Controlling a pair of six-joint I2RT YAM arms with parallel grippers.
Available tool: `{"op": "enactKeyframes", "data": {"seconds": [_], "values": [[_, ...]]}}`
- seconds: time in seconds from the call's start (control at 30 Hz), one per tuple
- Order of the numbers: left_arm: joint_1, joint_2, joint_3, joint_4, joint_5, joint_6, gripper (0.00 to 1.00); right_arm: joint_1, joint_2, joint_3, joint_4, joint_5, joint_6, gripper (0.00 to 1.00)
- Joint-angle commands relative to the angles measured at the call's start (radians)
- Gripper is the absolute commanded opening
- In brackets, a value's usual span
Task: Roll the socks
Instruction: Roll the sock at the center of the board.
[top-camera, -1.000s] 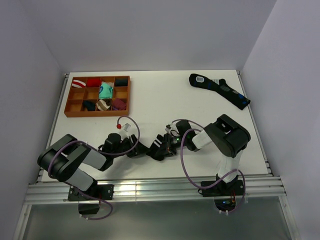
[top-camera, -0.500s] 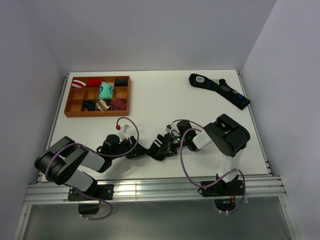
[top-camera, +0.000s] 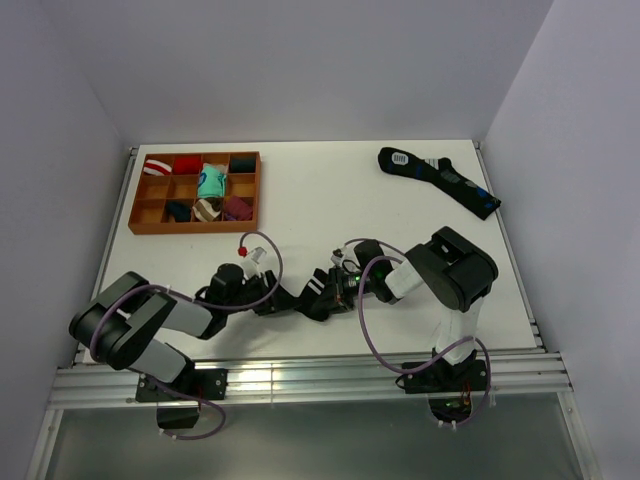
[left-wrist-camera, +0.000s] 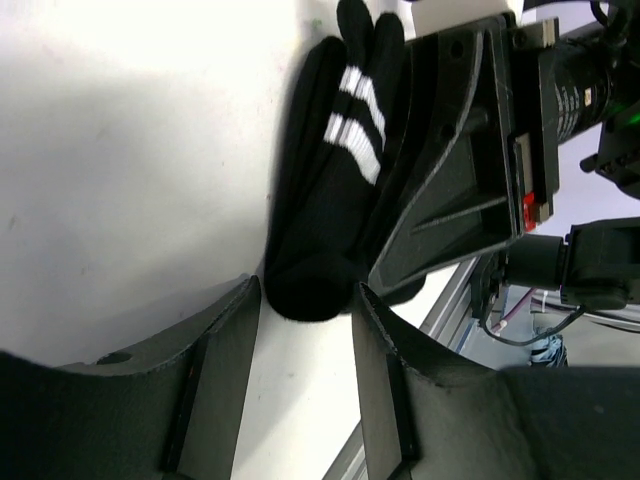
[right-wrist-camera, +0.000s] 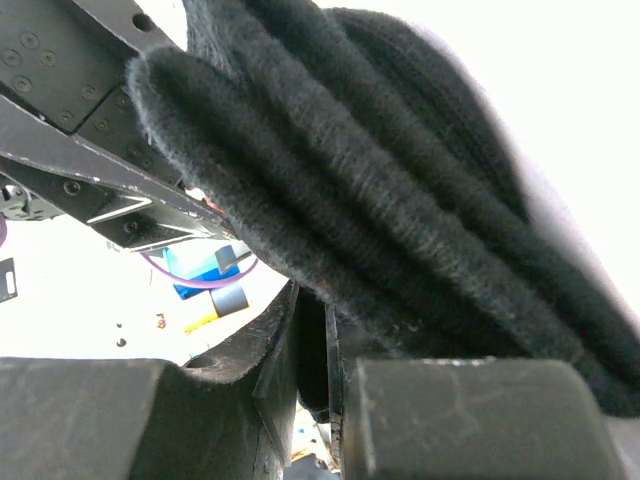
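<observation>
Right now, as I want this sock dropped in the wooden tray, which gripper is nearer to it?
Left. The left gripper lies near-right of the wooden tray; the right gripper sits farther right, beyond the black sock between them.

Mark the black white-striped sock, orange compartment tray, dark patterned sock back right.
Black sock with white stripes (left-wrist-camera: 320, 230): left wrist view, mid-body.
Orange compartment tray (top-camera: 195, 229): top external view, near rim.
Dark patterned sock (top-camera: 440, 179): top external view, middle.

White table (top-camera: 330, 200) enclosed on three sides by plain, pale grey-lavender walls (top-camera: 300, 60), an aluminium rail (top-camera: 300, 380) along its near edge, evenly lit
</observation>
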Motion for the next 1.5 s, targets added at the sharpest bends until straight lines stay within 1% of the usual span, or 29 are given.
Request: {"op": "enactKeyframes", "data": {"seconds": [0.0, 0.4, 0.6, 0.7, 0.8, 0.83, 0.9, 0.93, 0.97, 1.03, 1.07, 1.1, 1.17, 1.23, 1.3, 1.33, 1.47], "values": [[-0.004, 0.046, 0.022, -0.111, -0.026, 0.055, 0.49, -0.019, 0.061, -0.039, -0.131, 0.125, -0.01, 0.14], [-0.025, 0.113, 0.096, -0.218, -0.095, 0.072, 0.45, -0.028, 0.07, -0.045, -0.125, 0.122, -0.019, 0.14], [-0.034, 0.142, 0.13, -0.286, -0.128, 0.079, 0.41, -0.028, 0.07, -0.045, -0.122, 0.125, -0.022, 0.14], [-0.036, 0.141, 0.142, -0.321, -0.142, 0.082, 0.37, -0.028, 0.067, -0.05, -0.119, 0.131, -0.025, 0.14], [-0.039, 0.136, 0.153, -0.358, -0.152, 0.086, 0.29, -0.028, 0.057, -0.053, -0.128, 0.147, -0.034, 0.14], [-0.041, 0.135, 0.156, -0.367, -0.159, 0.087, 0.22, -0.03, 0.044, -0.054, -0.13, 0.153, -0.043, 0.14], [-0.044, 0.135, 0.165, -0.385, -0.161, 0.087, 0.17, -0.03, 0.027, -0.054, -0.157, 0.176, -0.06, 0.14], [-0.045, 0.133, 0.166, -0.404, -0.165, 0.087, 0.12, -0.03, 0.008, -0.053, -0.171, 0.206, -0.081, 0.15], [-0.047, 0.133, 0.17, -0.413, -0.167, 0.087, 0.08, -0.03, -0.005, -0.051, -0.2, 0.217, -0.094, 0.16], [-0.048, 0.124, 0.17, -0.43, -0.164, 0.086, 0.04, -0.028, -0.043, -0.048, -0.218, 0.263, -0.114, 0.2], [-0.048, 0.121, 0.17, -0.436, -0.164, 0.083, 0.02, -0.028, -0.058, -0.045, -0.266, 0.286, -0.146, 0.24], [-0.048, 0.115, 0.17, -0.447, -0.164, 0.078, 0.0, -0.028, -0.09, -0.037, -0.284, 0.314, -0.163, 0.25], [-0.048, 0.106, 0.174, -0.488, -0.168, 0.076, 0.0, -0.027, -0.123, -0.042, -0.316, 0.377, -0.197, 0.29], [-0.048, 0.089, 0.188, -0.53, -0.187, 0.076, 0.0, -0.025, -0.167, -0.051, -0.312, 0.413, -0.218, 0.33], [-0.048, 0.07, 0.205, -0.6, -0.217, 0.084, 0.0, -0.025, -0.204, -0.06, -0.312, 0.44, -0.236, 0.37], [-0.048, 0.066, 0.211, -0.649, -0.231, 0.086, 0.0, -0.024, -0.216, -0.071, -0.298, 0.459, -0.243, 0.41], [-0.048, 0.035, 0.229, -0.714, -0.268, 0.075, 0.0, -0.017, -0.278, -0.096, -0.269, 0.505, -0.261, 0.43]]}}
